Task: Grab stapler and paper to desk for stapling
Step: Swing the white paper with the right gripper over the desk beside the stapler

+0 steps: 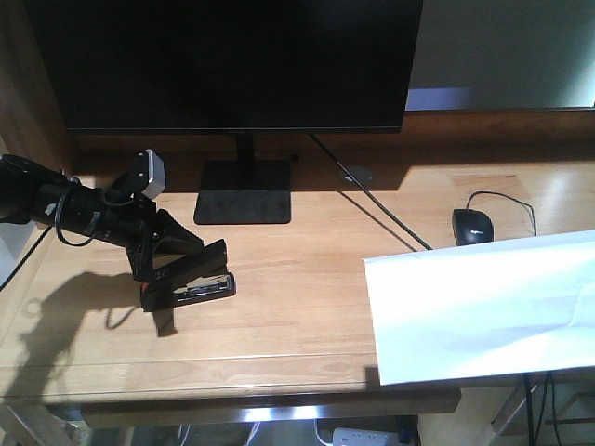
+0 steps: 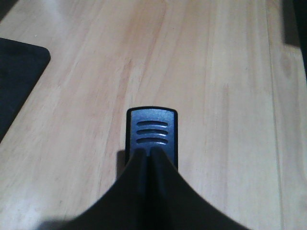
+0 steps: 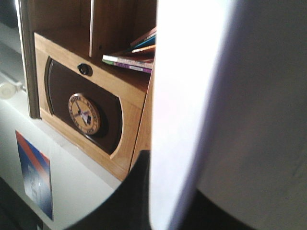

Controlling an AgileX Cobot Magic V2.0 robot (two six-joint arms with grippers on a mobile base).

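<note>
One stapler (image 1: 200, 286) (image 2: 151, 124) showed, black and hard-shelled, with three ribbed grooves across its rounded end. It sat low over the left part of the desk (image 1: 307, 279) (image 2: 216, 72), a pale wood top with long plank grain and a wooden front edge. The left gripper (image 1: 163, 279) (image 2: 146, 155) was clamped on its rear, dark fingers pressed nearly together.

One sheet of paper (image 1: 483, 307) (image 3: 187, 96) – white, blank, faintly creased – reached in from the right and overhung the front edge. In the right wrist view the right gripper (image 3: 172, 211) had a dark finger on each side of the sheet, closed on it.

One flat black monitor (image 1: 232, 56) stood on a square base, one rounded black mouse (image 1: 472, 226) lay near the paper's far edge, and one thin cable (image 1: 372, 204) ran between them. Behind the sheet stood a wooden shelf unit (image 3: 124, 86) holding a few flat books (image 3: 134, 57).
</note>
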